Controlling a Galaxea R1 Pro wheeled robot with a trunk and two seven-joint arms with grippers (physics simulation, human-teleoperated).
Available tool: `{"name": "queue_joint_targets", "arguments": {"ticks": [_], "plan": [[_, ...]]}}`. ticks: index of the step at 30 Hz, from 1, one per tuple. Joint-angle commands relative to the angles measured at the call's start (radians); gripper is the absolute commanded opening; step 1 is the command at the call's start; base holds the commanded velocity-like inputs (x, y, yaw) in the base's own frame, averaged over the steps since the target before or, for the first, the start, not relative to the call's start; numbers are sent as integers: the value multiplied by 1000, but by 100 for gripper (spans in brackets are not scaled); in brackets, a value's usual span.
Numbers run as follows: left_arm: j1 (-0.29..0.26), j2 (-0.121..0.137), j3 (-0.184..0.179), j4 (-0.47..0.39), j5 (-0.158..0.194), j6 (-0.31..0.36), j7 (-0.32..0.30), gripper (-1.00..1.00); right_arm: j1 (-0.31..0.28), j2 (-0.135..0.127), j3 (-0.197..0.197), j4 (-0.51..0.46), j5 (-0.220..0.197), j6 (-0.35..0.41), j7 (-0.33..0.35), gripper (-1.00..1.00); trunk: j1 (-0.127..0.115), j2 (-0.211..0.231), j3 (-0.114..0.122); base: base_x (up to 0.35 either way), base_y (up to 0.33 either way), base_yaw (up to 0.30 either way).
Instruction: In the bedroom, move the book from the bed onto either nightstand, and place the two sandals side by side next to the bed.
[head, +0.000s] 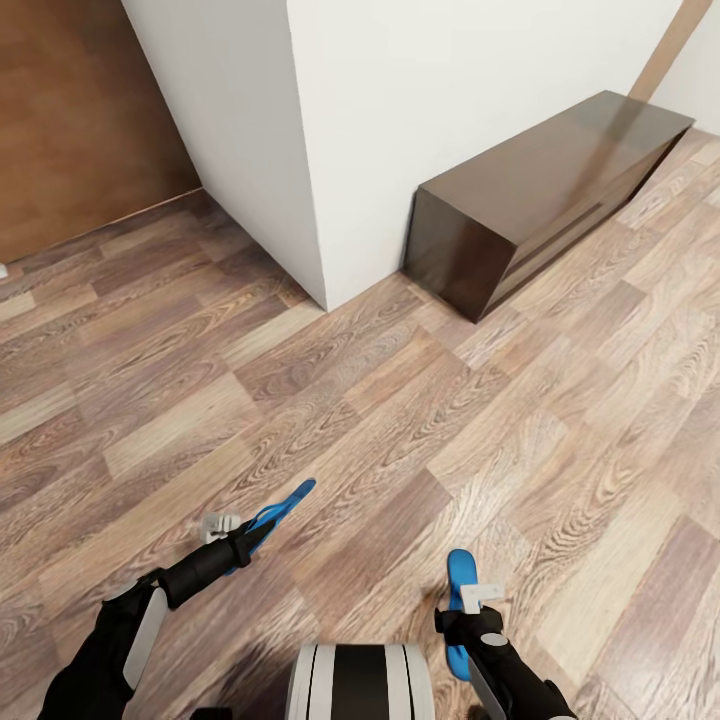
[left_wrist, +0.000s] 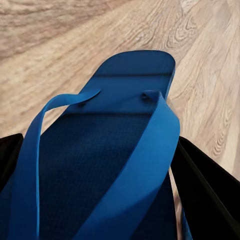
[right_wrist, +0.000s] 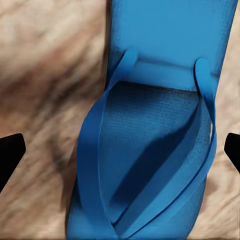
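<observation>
My left gripper (head: 250, 540) is shut on one bright blue sandal (head: 285, 505), held off the floor and pointing forward. In the left wrist view that sandal (left_wrist: 115, 150) sits between the black fingers (left_wrist: 210, 190). The second sandal (head: 460, 572) is low at the right, under my right gripper (head: 462, 620). In the right wrist view this sandal (right_wrist: 160, 150) faces the camera against the wood floor. There the fingertips (right_wrist: 10, 152) stand wide apart beside it, with a gap on one side. The book, the bed and the nightstand are out of view.
A long low dark-brown cabinet (head: 540, 200) stands against the white wall at the right. A white wall corner (head: 320, 290) juts out ahead, with a tan wooden door (head: 80, 120) to its left. Wood-plank floor (head: 400, 420) spreads in front of my base (head: 360, 685).
</observation>
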Motion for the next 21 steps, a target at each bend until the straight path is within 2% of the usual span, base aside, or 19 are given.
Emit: {"name": "queue_joint_targets", "arguments": {"ticks": [1,3,16,21], "plan": [[0,0,1,0,7,9,-2,-100,0,1,-1,-2,10,8,-3,100,0,0,-5,0,0,0],[0,0,1,0,7,9,-2,-100,0,1,-1,-2,10,8,-3,100,1,-1,-12,0,0,0],[0,0,0,0,8,9,-2,-100,0,1,-1,-2,10,8,-3,100,1,-1,-12,0,0,0],[0,0,-1,0,8,9,-2,-100,0,1,-1,-2,11,8,-3,100,3,-2,-28,0,0,0]]}}
